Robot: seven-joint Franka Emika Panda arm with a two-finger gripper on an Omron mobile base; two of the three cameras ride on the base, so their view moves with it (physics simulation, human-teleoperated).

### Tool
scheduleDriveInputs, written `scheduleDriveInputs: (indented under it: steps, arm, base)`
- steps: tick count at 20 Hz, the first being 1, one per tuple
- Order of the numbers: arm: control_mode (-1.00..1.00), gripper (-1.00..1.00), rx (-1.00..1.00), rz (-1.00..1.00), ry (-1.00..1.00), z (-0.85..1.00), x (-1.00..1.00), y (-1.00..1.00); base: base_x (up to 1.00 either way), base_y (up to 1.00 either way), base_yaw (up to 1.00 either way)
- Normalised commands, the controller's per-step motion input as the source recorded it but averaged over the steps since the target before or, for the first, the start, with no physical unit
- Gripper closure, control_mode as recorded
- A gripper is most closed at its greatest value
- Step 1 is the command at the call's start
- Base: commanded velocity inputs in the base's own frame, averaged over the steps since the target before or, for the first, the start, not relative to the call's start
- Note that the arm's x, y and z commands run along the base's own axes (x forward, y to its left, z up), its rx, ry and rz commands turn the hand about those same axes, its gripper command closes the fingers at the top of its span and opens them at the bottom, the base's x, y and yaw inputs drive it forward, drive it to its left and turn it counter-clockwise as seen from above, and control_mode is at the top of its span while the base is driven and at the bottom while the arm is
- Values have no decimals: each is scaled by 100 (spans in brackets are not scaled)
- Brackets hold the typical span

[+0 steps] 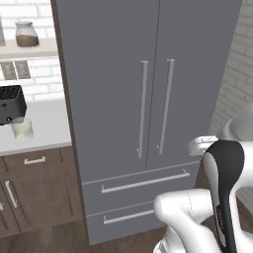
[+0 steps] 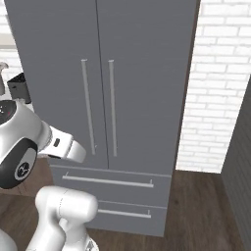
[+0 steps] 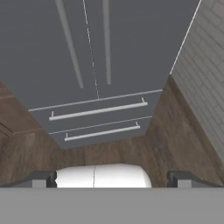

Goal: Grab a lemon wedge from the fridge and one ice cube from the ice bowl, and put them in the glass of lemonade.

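Note:
The tall grey fridge (image 1: 113,99) stands straight ahead with both doors shut, its two silver bar handles (image 1: 143,108) side by side over two lower drawers (image 1: 143,183). It also fills the right base view (image 2: 137,88) and the hand view (image 3: 87,52). My gripper (image 3: 111,179) is open and empty, its fingertips (image 3: 43,179) far apart, well back from the doors and aimed down at the drawers. The glass of lemonade (image 1: 22,129) sits on the counter left of the fridge. The lemon wedge is hidden. The ice cube and the ice bowl are out of view.
A black toaster (image 1: 11,105) stands behind the glass on the pale counter (image 1: 47,123), above brown cabinets (image 1: 37,188). A lidded jar (image 1: 27,34) rests on a wall shelf. A white brick wall (image 2: 215,88) closes the right side over wooden floor (image 2: 201,206).

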Motion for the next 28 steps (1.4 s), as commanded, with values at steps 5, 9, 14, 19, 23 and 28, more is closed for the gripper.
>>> scheduleDriveInputs:
  steps: [5, 9, 14, 19, 23, 28]
  arm:
    - [100, -100, 0, 0, 0, 0, 0, 0]
    - [100, -100, 0, 0, 0, 0, 0, 0]
    - [-100, -100, 0, 0, -5, 0, 33, 1]
    - [-100, -100, 0, 5, -26, -1, 99, 24]
    - [-100, -100, 0, 6, -25, -2, 96, 28]
    - [-100, -100, -2, 7, -5, 0, 84, 67]
  base:
    - [0, 0, 0]
    - [0, 0, 0]
    - [0, 0, 0]
    - [0, 0, 0]
    - [0, 0, 0]
    - [0, 0, 0]
